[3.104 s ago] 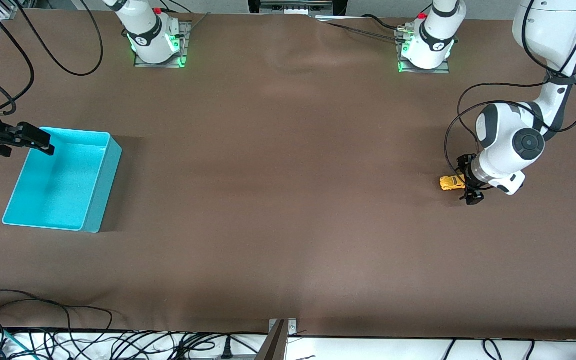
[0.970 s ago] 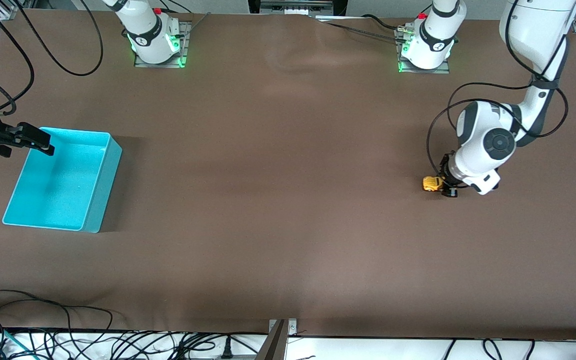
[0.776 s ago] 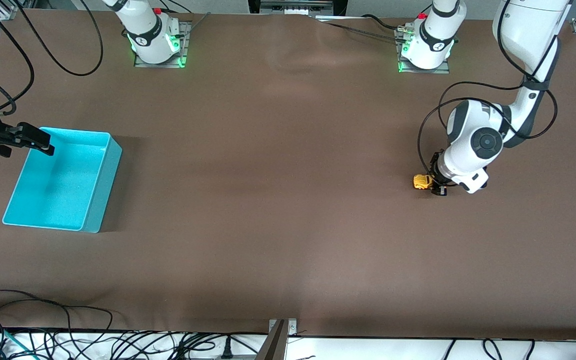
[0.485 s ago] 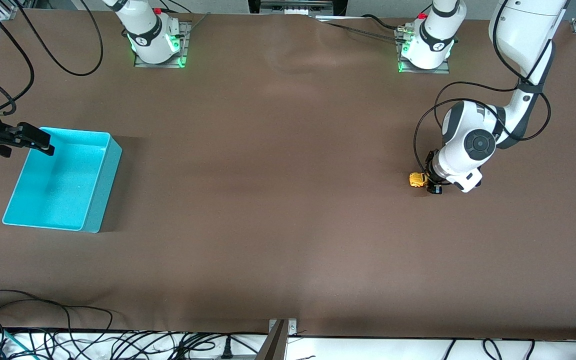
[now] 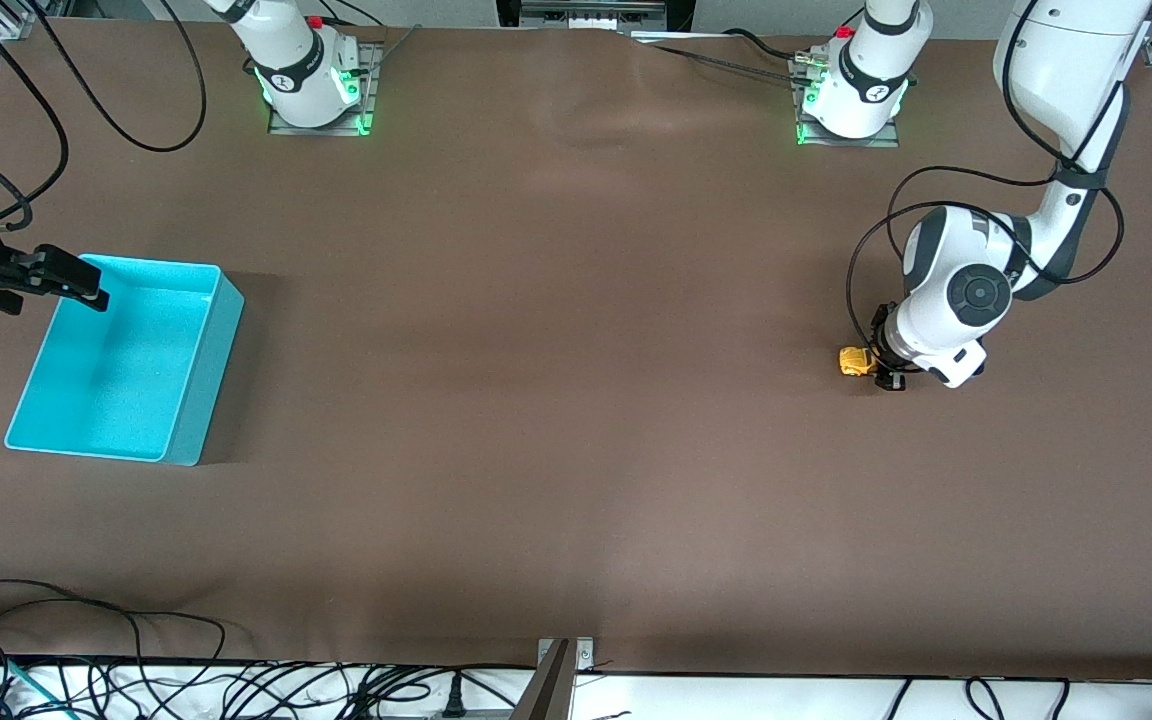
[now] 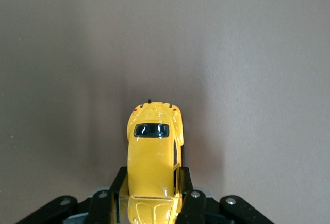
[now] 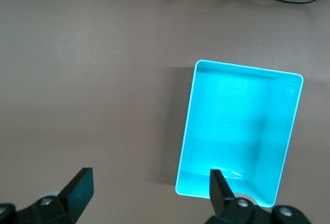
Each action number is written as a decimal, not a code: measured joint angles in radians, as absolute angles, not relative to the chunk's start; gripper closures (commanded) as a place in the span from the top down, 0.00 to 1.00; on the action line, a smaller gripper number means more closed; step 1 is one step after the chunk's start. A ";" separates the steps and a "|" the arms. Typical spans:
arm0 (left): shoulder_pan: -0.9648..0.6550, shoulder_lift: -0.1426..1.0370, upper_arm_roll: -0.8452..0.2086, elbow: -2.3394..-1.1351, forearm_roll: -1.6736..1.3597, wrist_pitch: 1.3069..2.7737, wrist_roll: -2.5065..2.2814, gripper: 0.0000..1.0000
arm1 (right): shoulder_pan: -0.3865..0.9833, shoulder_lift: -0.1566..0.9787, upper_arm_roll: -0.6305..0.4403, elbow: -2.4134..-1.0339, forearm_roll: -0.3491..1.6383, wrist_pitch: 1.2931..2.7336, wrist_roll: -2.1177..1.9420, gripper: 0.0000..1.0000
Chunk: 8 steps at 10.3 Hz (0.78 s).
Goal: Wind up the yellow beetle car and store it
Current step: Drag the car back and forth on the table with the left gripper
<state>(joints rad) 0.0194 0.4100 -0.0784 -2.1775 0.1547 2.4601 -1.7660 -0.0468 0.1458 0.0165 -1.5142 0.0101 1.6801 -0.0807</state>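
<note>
The yellow beetle car (image 5: 853, 361) sits on the brown table at the left arm's end, wheels down on the cloth. My left gripper (image 5: 880, 363) is shut on the car; in the left wrist view the black fingers (image 6: 187, 188) clamp both sides of the car (image 6: 153, 154). My right gripper (image 5: 64, 277) is open and empty, held over the edge of the turquoise bin (image 5: 198, 390). In the right wrist view the bin (image 7: 188, 131) is empty and the right gripper (image 7: 149, 185) has its fingers wide apart above it.
Both arm bases (image 5: 311, 80) stand at the table's edge farthest from the front camera. Loose black cables (image 5: 86, 640) lie along the edge nearest to it. A metal bracket (image 5: 561, 670) sits at the middle of that edge.
My left gripper dragged the car along the table toward the right arm's end, then back a little toward the left arm's end. The right arm has not moved.
</note>
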 measured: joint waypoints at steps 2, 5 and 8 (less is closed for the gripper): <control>0.030 0.414 -0.054 -2.170 0.156 2.453 -1.746 0.00 | -0.047 0.146 0.016 -1.514 0.010 1.680 -0.081 1.00; 0.054 0.419 -0.005 -2.161 0.156 2.452 -1.667 0.00 | -0.047 0.146 0.016 -1.514 0.010 1.680 -0.081 1.00; 0.078 0.435 0.026 -2.136 0.156 2.446 -1.591 0.00 | -0.047 0.146 0.016 -1.514 0.010 1.680 -0.081 1.00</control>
<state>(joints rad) 0.0776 0.4349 0.0255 -2.1359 0.1563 2.4460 -1.5912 -0.0471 0.1458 0.0165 -1.5141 0.0101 1.6801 -0.0807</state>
